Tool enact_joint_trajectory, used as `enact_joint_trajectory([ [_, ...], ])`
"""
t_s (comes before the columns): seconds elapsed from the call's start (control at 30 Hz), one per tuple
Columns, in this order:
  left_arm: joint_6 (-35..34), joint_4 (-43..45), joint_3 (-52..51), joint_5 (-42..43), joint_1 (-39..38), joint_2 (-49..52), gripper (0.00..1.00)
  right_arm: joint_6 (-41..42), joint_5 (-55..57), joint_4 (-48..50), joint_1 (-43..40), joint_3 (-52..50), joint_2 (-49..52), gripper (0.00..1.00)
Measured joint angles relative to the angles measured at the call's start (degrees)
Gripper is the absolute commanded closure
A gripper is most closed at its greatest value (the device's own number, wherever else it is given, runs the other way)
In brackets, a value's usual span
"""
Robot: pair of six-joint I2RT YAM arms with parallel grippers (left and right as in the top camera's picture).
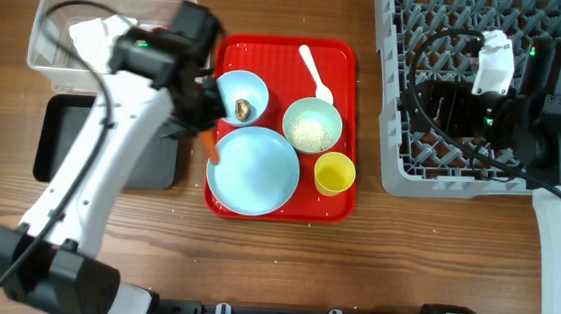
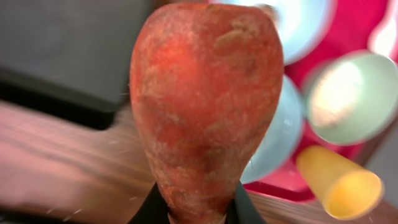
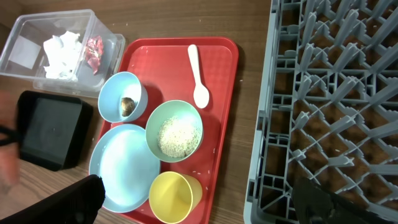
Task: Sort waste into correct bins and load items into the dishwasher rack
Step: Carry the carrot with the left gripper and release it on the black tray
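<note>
Gripping the carrot (image 2: 205,106), the closed left gripper (image 2: 196,210) should release it only above the black tray (image 1: 61,145); the right gripper (image 3: 196,186) stands open, empty.

On the red tray (image 3: 221,93) lie a spoon (image 3: 199,78), two bowls (image 3: 177,132), a plate (image 3: 124,167) and a cup (image 3: 174,196). The rack (image 3: 336,106) stands to its right. The tub (image 3: 25,50) and black tray (image 3: 53,130) sit to its left.

Orange-red carrot (image 2: 205,112), speckled; red tray (image 3: 224,93); pale blue plate (image 3: 124,168); yellow cup (image 3: 174,196); grey grid-patterned rack (image 1: 429,185); food lump (image 3: 127,106) apparently brown
</note>
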Motion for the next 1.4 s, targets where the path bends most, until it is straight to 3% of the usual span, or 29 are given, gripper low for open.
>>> enact_joint_trajectory([
  [0.23, -0.7, -0.7, -3.0, -3.5, 9.0, -0.3, 0.96, 0.0, 0.0, 0.1, 0.0, 0.0, 0.0, 0.00],
  [0.57, -6.5, 24.0, -25.2, -4.7, 24.1, 0.1, 0.96, 0.0, 0.0, 0.2, 0.0, 0.0, 0.0, 0.00],
  [0.77, -8.2, 34.9, -29.8, -5.1, 31.0, 0.1, 0.92, 0.0, 0.0, 0.1, 0.0, 0.0, 0.0, 0.00],
  [0.83, -8.4, 37.4, -31.0, -6.2, 32.0, 0.1, 0.84, 0.0, 0.0, 0.1, 0.0, 0.0, 0.0, 0.00],
  [0.93, -8.5, 39.2, -32.4, -7.3, 32.5, 0.5, 0.63, 0.0, 0.0, 0.1, 0.0, 0.0, 0.0, 0.00],
  [1.07, -9.1, 39.9, -32.9, -8.0, 32.5, 2.5, 0.46, 0.0, 0.0, 0.1, 0.0, 0.0, 0.0, 0.00],
  [1.17, -9.3, 40.0, -32.9, -8.3, 32.5, 3.2, 0.17, 0.0, 0.0, 0.1, 0.0, 0.0, 0.0, 0.00],
  [1.27, -9.3, 39.8, -32.9, -8.4, 32.5, 3.2, 0.07, 0.0, 0.0, 0.2, 0.0, 0.0, 0.0, 0.00],
  [1.4, -7.2, 36.5, -32.0, -8.6, 32.5, 2.6, 0.06, 0.0, 0.0, 1.1, 0.0, 0.0, 0.0, 0.00],
])
